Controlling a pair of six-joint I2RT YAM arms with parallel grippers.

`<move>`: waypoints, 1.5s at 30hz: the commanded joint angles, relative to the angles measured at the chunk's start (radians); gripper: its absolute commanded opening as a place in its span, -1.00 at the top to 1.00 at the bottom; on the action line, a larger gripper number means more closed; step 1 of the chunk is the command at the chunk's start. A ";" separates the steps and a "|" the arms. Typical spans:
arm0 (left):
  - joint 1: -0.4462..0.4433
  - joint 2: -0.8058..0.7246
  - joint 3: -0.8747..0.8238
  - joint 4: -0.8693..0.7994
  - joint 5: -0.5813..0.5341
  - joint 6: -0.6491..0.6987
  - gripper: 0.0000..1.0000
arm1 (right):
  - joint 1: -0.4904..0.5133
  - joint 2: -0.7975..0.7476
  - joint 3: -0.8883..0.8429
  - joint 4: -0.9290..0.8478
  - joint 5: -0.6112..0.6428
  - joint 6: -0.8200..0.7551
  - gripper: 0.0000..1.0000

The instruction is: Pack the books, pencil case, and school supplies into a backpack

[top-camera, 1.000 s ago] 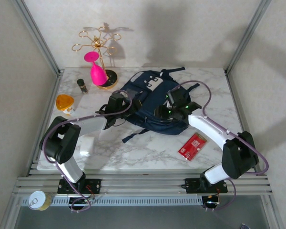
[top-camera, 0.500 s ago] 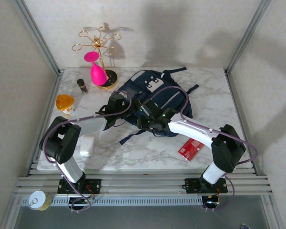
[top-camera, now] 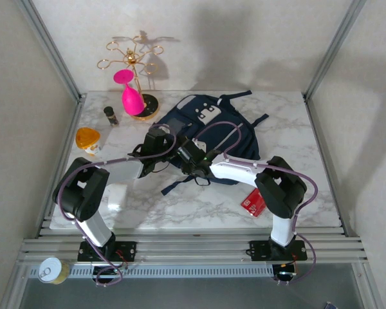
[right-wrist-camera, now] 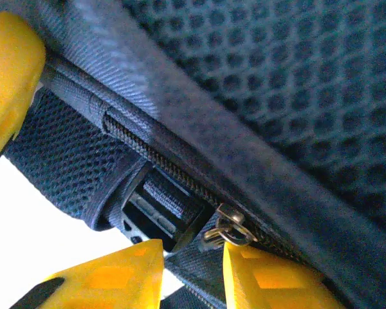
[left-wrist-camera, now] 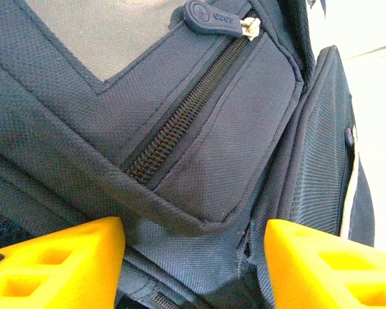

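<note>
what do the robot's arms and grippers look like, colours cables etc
The left arm and right arm have white links between chunky black joints, with a purplish cable looping along each. The left gripper and right gripper have bright yellow fingers with moulded hollows. A green light glows at the right wrist.

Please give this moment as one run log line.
left end effector: open, at backpack edge | right end effector: open, at zipper pull | red packet: on table

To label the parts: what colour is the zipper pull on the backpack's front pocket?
Navy blue; the zipper pull shows best in the left wrist view.
</note>
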 commanded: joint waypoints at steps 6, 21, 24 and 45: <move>-0.050 0.022 -0.004 0.022 0.026 -0.039 -0.16 | -0.132 -0.073 0.002 -0.013 0.120 -0.123 0.25; -0.024 0.059 -0.022 0.033 -0.009 -0.062 -0.15 | -0.147 0.027 0.029 -0.037 0.189 -0.142 0.27; -0.025 0.070 -0.023 0.039 -0.014 -0.071 -0.15 | -0.153 0.042 0.045 -0.044 0.172 -0.150 0.42; -0.016 0.092 -0.019 0.012 -0.055 -0.049 -0.14 | -0.173 -0.140 -0.117 0.036 -0.046 -0.292 0.24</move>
